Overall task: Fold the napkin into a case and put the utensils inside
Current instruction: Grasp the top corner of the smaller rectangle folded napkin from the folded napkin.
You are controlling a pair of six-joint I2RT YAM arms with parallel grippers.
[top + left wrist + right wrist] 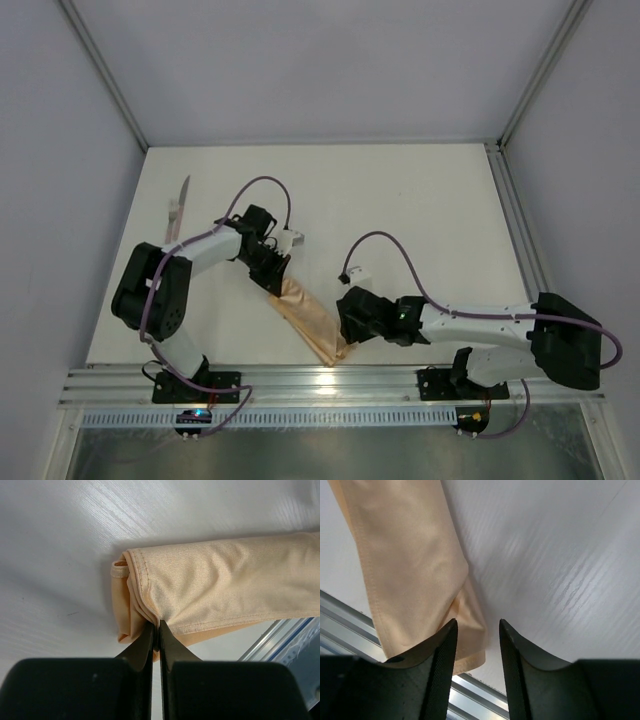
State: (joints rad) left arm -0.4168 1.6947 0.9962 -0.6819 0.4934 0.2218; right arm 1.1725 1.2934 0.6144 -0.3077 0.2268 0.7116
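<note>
The napkin is already folded into a narrow case, lying slantwise on the tabletop and stretched between the two tools. The left tool is pinched together on the hem at the layered end. The right tool stands with jaws apart over the opposite corner, with cloth just beside one jaw and nothing gripped. The step looks like tidying that tapered end. Hold the left pinch steady as an anchor, close the right tool on the loose corner only, and pull along the crease, not across. The utensil lies well beyond the left tool, untouched.
</note>
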